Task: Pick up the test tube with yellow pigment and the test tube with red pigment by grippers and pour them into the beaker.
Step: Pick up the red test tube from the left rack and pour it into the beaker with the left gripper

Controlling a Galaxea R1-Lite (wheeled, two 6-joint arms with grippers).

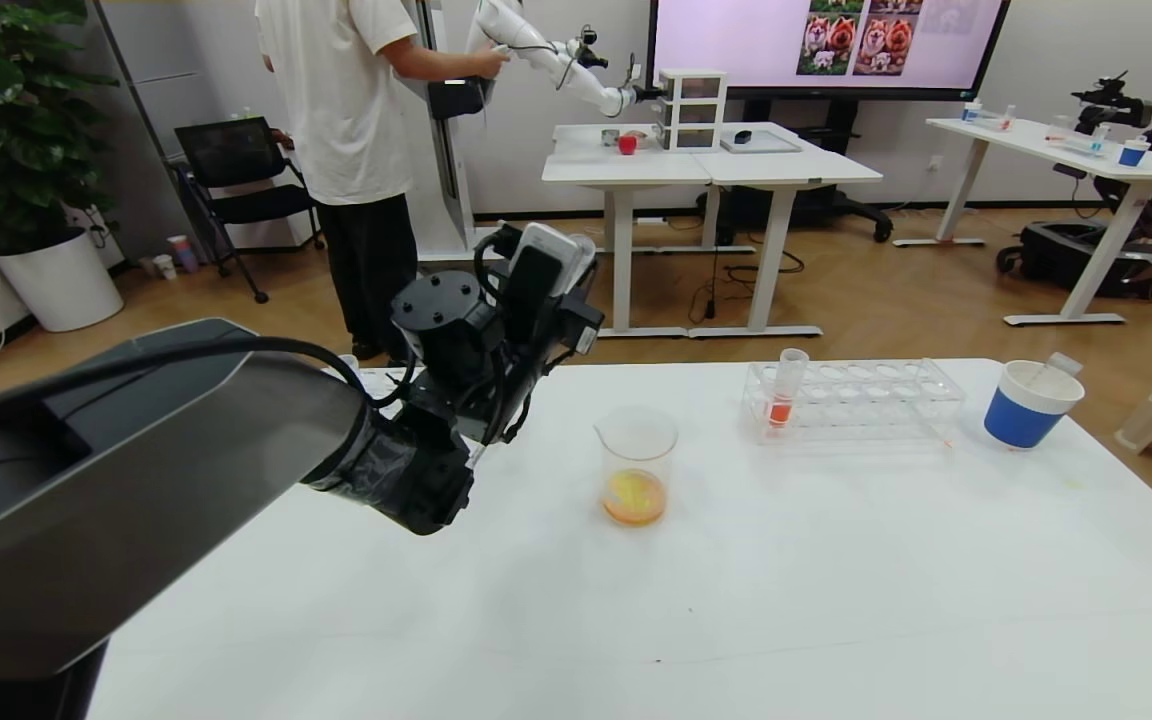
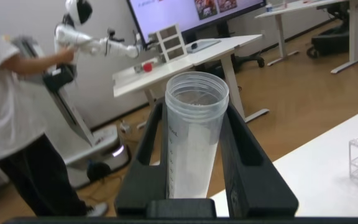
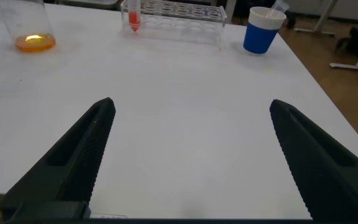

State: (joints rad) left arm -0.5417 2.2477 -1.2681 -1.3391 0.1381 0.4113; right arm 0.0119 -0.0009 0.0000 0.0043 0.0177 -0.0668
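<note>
Left wrist view: left gripper (image 2: 194,168) clamped on a clear test tube (image 2: 193,140), mouth up, apparently emptied, no yellow visible inside. Judged to be the test tube with yellow pigment after pouring, since the beaker (image 1: 635,465) on the table (image 1: 836,580) already holds a yellow-orange pool at its bottom. Held upright and off to the left of the beaker, probably to keep last drops from falling on the tabletop.

Head view: left gripper (image 1: 496,330) raised above the table's far left edge, near the beaker but clear of its rim. Red test tube (image 1: 786,390) standing upright in the near-left cell of the clear rack (image 1: 856,400), right of the beaker, within reach of the right arm. Blue-and-white cup (image 1: 1031,403) further right, likely for spent tubes.

Right wrist view: right gripper (image 3: 191,155) with fingers spread wide, empty, low over the bare near part of the table, facing the rack (image 3: 173,12), seemingly readied for the red tube.
</note>
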